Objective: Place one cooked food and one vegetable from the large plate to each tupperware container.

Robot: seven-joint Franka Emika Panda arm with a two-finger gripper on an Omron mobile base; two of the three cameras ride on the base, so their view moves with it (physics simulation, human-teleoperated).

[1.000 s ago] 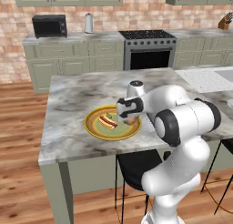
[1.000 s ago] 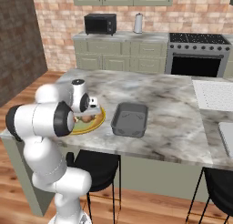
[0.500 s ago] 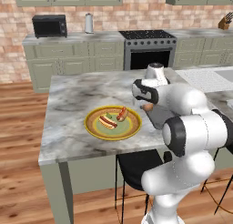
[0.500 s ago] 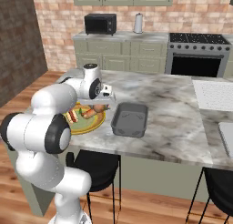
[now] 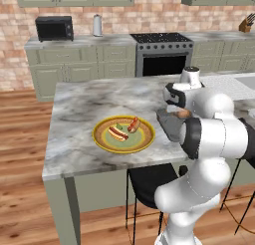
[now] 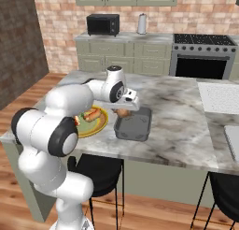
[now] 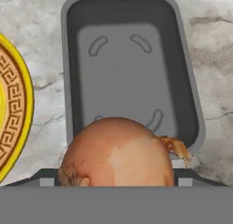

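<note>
Hand view: the two-finger gripper (image 6: 125, 111), jaws spread wide around a round brown-skinned onion (image 7: 117, 152), apparently clamped, hangs over the empty dark grey rectangular tupperware container (image 7: 129, 68) for release, beside the yellow-rimmed large plate (image 7: 13, 114).

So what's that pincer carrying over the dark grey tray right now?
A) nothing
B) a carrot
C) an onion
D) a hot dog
C: in the hand view a round brown-skinned onion sits at the pincer, poised over the dark grey tray, which has nothing in it yet.
</note>
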